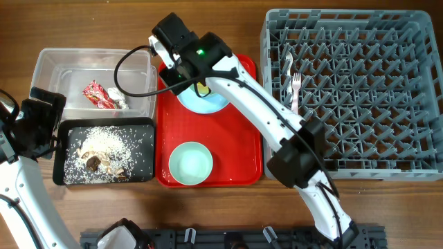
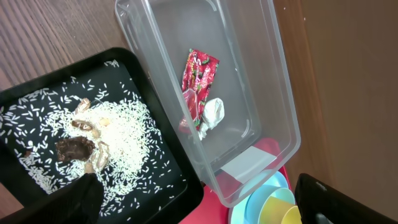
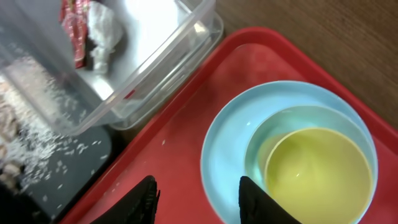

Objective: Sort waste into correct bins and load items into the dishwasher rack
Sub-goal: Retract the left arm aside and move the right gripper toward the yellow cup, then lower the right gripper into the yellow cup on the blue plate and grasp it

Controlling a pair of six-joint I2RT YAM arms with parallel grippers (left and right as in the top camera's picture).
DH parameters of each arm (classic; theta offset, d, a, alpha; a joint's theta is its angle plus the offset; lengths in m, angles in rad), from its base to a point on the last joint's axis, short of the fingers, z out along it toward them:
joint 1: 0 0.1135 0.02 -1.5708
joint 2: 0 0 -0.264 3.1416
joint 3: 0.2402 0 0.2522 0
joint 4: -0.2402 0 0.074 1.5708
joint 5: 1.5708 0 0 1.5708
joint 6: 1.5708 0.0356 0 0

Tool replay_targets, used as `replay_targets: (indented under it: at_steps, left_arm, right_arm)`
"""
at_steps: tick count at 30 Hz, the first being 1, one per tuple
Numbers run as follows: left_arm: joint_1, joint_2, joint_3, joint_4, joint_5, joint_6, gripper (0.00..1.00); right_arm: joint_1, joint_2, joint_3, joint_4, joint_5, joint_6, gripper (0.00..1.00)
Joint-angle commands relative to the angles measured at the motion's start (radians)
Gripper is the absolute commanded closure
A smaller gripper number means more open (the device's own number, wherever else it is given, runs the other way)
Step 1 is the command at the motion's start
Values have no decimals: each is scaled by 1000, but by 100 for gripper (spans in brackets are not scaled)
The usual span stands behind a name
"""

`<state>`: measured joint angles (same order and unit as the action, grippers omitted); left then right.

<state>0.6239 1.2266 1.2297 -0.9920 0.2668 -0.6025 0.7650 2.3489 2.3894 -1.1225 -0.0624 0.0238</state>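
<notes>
Nearest the front edge, the right arm [image 1: 277,114] rises from its base and stretches on a long diagonal toward the far left, crossing above the red plastic serving tray [image 1: 232,166]. Its right gripper [image 3: 204,199] hangs over the tray's far end. The fingertips [image 3: 146,198] are parted with nothing caught between them, only red tray and the rim of the light blue round plate [image 3: 217,143] below. At the left edge, the left arm [image 1: 14,180] sits folded, and the left gripper [image 2: 208,202] is spread wide, holding nothing, above the two bins.

On to the dishes. The pale green round bowl [image 1: 190,163] sits mouth-up, alone at the tray's near end. At the far end the plate carries the small light blue bowl [image 3: 256,149], with the small yellow cup [image 3: 317,174] nested inside, both mouths up.

Left of the tray, the shallow black rectangular tray [image 1: 145,162] holds white rice [image 2: 124,124] and brown food scraps [image 2: 74,148]. Just beyond it sits the clear rectangular plastic tub [image 1: 48,66]. Inside lies the crumpled red printed wrapper [image 2: 199,74], its long axis diagonal to the tub, with the small crumpled white tissue [image 2: 212,115] against one end.

On the right, the large square grey plastic dishwasher rack [image 1: 374,104] has a white plastic fork [image 1: 295,90] among its pegs, lying near-to-far with its tines at the far end.
</notes>
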Motion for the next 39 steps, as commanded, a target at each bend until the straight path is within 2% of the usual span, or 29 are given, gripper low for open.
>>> replay_targets:
  at_steps: [1,6,8,11,28,32,39]
  left_arm:
    - [5,-2,14,0,1,23,0]
    - [5,-2,14,0,1,23,0]
    - [5,-2,14,0,1,23,0]
    - [5,-2,14,0,1,23,0]
    - [5,-2,14,0,1,23,0]
    - [5,-2,14,0,1,23,0]
    - [5,-2,14,0,1,23,0]
  right_arm:
    - [-7,55,-11,32,101,6,57]
    - [-7,103,-12,31,185,5,57]
    - [-8,108,-13,16,205,5,60]
    - [-12,108,-13,3,205,5,63]
    - [-64,111,-29,-44,170,5,64]
    - [-64,115,-30,-47,169,6,68]
    - [-64,115,-135,-11,167,5,69]
